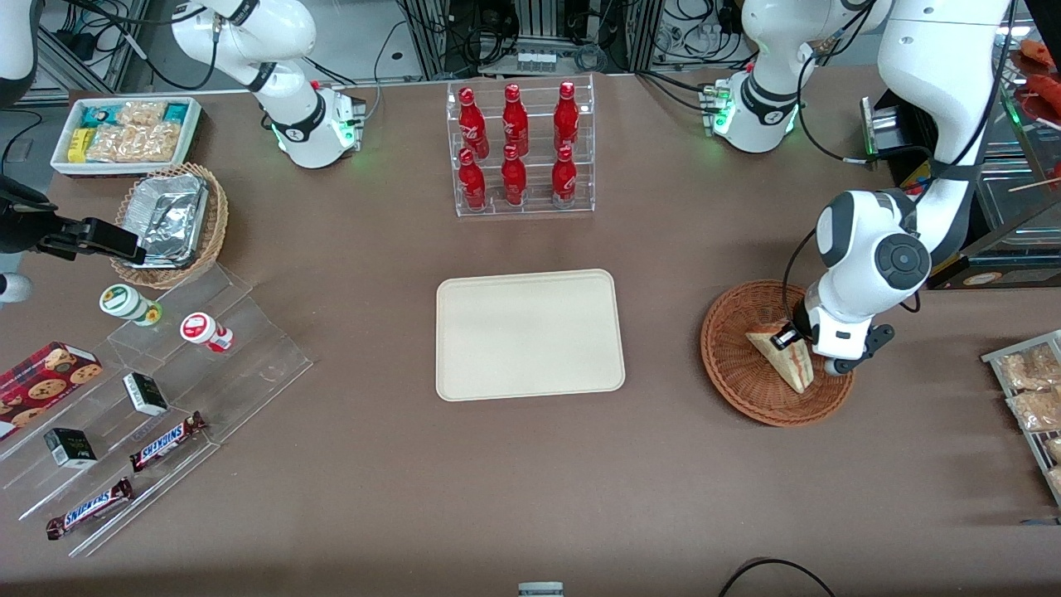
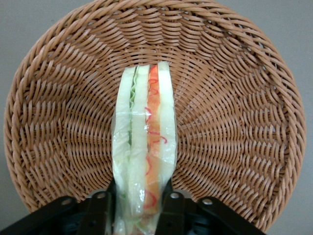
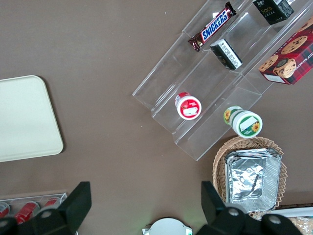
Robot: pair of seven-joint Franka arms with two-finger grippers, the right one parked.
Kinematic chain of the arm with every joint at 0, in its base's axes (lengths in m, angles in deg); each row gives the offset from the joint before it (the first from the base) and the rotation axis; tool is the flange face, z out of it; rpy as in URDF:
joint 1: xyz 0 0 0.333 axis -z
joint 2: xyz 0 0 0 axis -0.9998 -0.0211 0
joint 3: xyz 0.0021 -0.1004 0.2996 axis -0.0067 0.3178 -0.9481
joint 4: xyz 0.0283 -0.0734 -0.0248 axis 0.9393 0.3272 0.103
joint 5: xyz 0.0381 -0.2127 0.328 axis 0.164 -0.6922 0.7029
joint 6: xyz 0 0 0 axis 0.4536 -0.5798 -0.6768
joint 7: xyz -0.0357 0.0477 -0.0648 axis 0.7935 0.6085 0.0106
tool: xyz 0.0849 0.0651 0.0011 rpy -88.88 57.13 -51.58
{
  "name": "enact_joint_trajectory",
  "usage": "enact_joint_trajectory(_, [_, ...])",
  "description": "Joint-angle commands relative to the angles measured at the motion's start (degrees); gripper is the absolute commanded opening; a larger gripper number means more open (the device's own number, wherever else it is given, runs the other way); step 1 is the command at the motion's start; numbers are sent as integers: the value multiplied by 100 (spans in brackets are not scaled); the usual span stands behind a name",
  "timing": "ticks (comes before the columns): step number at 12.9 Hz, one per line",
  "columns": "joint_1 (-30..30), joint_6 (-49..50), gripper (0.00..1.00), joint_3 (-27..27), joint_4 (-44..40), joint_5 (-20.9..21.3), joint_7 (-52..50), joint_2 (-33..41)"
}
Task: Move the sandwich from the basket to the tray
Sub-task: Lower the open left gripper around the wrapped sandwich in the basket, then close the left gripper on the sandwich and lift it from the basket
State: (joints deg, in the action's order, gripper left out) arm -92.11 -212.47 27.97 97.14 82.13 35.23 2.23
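Sandwich (image 2: 144,147) sits in the basket (image 2: 234,98), standing on edge, and the gripper (image 2: 138,203) is down over it, a finger pressed to each bread face, clamped on the wedge's wide end. It looks light and soft, wrapped in clear film that may be slippery, so squeezing too hard could crush the filling; gripping the flat bread sides seems right. From the basket, the tray (image 1: 530,333) lies close by, toward the parked arm's end.
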Motion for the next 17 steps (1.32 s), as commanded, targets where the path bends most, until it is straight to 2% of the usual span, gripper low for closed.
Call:
enact_joint_trajectory(1, [-38,838,0,43,-354,100,251,223])
enact_joint_trajectory(5, [251,2246,0,218,-1373,109,428,198])
enact_joint_trajectory(9, [1173,2487,0,227,-1752,91,701,111])
enact_joint_trajectory(14, [2474,2909,0,236,-3069,48,570,-995])
enact_joint_trajectory(17, [3072,2908,0,245,-3720,74,-149,-1602])
